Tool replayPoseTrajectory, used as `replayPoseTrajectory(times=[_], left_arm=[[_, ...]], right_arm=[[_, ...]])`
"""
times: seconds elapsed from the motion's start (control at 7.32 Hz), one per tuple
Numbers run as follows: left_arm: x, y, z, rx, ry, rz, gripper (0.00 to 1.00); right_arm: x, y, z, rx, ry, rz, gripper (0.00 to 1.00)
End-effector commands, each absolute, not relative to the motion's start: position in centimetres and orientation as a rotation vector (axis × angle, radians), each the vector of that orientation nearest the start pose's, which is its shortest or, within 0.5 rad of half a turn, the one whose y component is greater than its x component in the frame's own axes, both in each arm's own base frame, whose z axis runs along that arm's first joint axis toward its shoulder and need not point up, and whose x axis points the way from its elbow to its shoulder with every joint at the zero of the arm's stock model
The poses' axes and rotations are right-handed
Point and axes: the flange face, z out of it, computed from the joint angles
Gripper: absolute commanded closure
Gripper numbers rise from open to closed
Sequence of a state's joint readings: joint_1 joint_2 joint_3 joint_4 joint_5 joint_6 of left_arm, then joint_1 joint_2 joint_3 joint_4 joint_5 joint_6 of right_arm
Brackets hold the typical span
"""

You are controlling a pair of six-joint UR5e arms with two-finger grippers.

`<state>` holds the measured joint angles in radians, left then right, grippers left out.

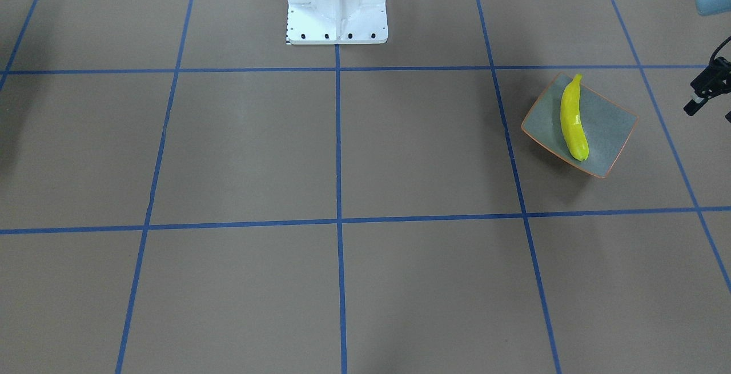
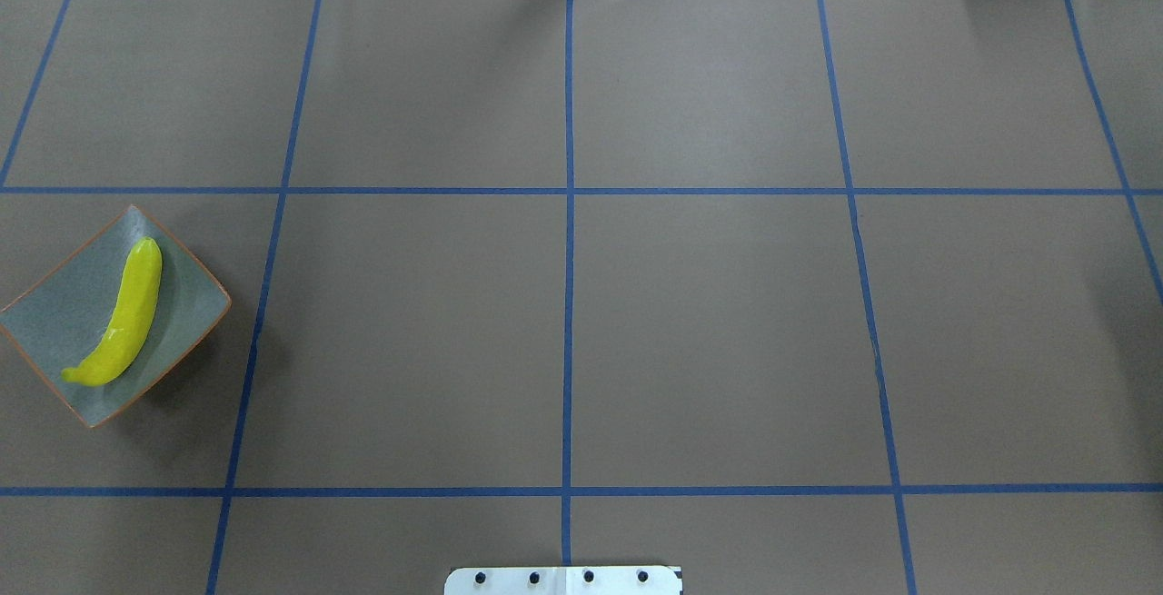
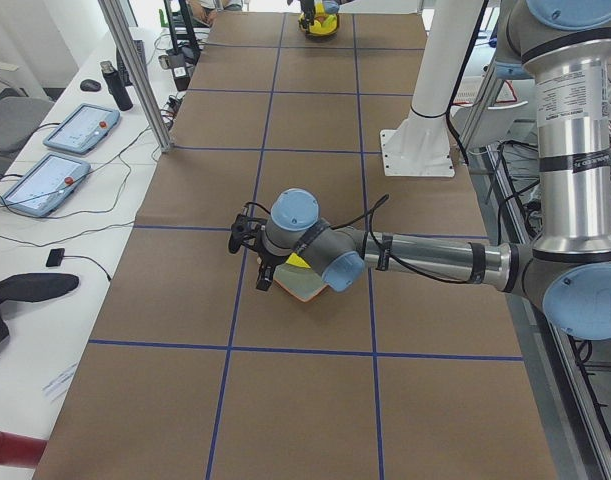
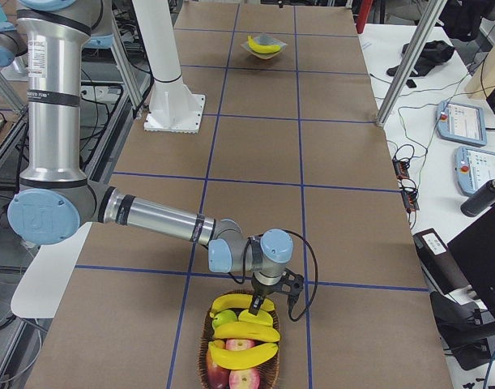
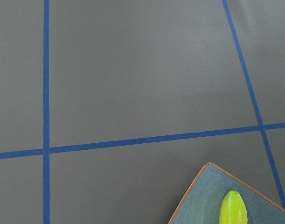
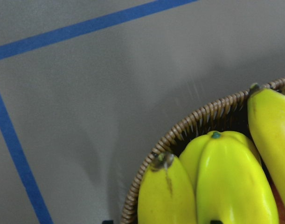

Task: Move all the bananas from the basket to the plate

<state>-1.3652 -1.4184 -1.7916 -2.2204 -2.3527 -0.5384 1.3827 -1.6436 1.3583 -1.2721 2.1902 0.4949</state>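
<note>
Front view: one banana (image 1: 573, 120) is lying on the plate (image 1: 614, 134); my left gripper (image 1: 703, 87) is hovering nearby, and I cannot tell how open.

Right-side view: my right gripper (image 4: 267, 301) is hanging over the crowded bananas (image 4: 245, 354) in the basket (image 4: 203, 336), grip likewise untellable. I am risking nudging neighbours out.

The overhead camera looks down from behind the base (image 2: 563, 580). The front camera faces it across the table (image 2: 709, 322), and both show the plate (image 2: 64, 313). Two end cameras look along the table. The camera on the left gripper (image 3: 245, 237) sees the plate corner just beside it, and the one on the right gripper (image 4: 273, 309) sits close over the basket (image 6: 179, 135) rim.
</note>
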Motion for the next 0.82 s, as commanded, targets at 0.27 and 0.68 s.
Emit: replayPoseTrajectory(times=[0.27,0.68], left_arm=[[2.9,-45.1,54.1,0.365,0.942,-0.022,0.06],[2.8,-44.5,53.9,0.366,0.942,-0.022,0.06]], right_arm=[[-1.5,-46.0,77.1,-0.206,-0.636,0.286,0.79],[-1.0,-46.4,76.2,-0.194,-0.680,0.283,1.00]])
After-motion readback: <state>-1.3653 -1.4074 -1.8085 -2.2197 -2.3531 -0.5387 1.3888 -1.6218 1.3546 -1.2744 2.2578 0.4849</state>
